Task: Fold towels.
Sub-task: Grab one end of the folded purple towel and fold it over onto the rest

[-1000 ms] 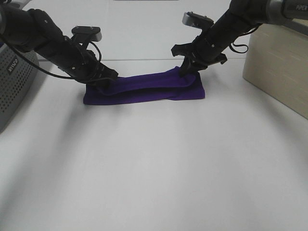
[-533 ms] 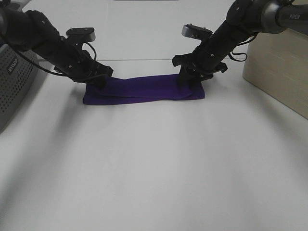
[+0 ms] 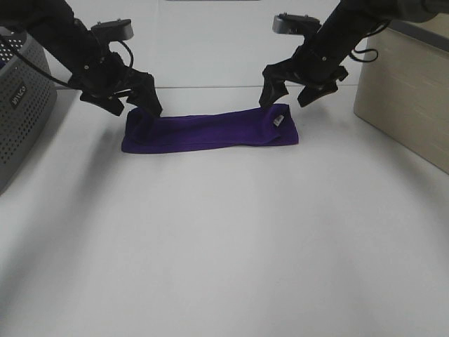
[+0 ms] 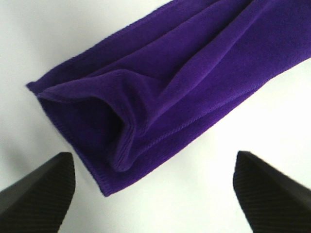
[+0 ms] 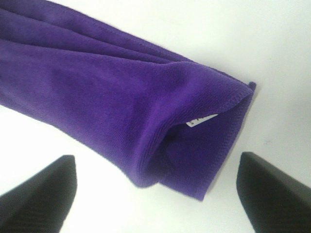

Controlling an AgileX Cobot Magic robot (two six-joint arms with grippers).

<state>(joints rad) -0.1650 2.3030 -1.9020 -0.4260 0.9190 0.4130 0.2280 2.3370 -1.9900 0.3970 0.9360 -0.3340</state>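
The deep purple towel [image 3: 210,130] lies on the white table folded into a long narrow strip, with its white tag [image 3: 278,119] showing at the right end. My left gripper [image 3: 133,105] is open and empty just above the strip's left end, which the left wrist view shows as a layered fold [image 4: 160,92] between my fingers [image 4: 39,194]. My right gripper [image 3: 287,96] is open and empty above the right end. The right wrist view shows the folded end [image 5: 126,97] and the tag [image 5: 201,120] between the fingers [image 5: 277,189].
A grey perforated basket [image 3: 21,105] stands at the left edge. A beige box [image 3: 403,91] stands at the right. The white table [image 3: 224,239] stretches in front of the towel.
Both grippers have let go of the towel's ends, opened and lifted up and back. The folded-over layer now lies on the strip, bunched up at both ends, and the tag has come into view.
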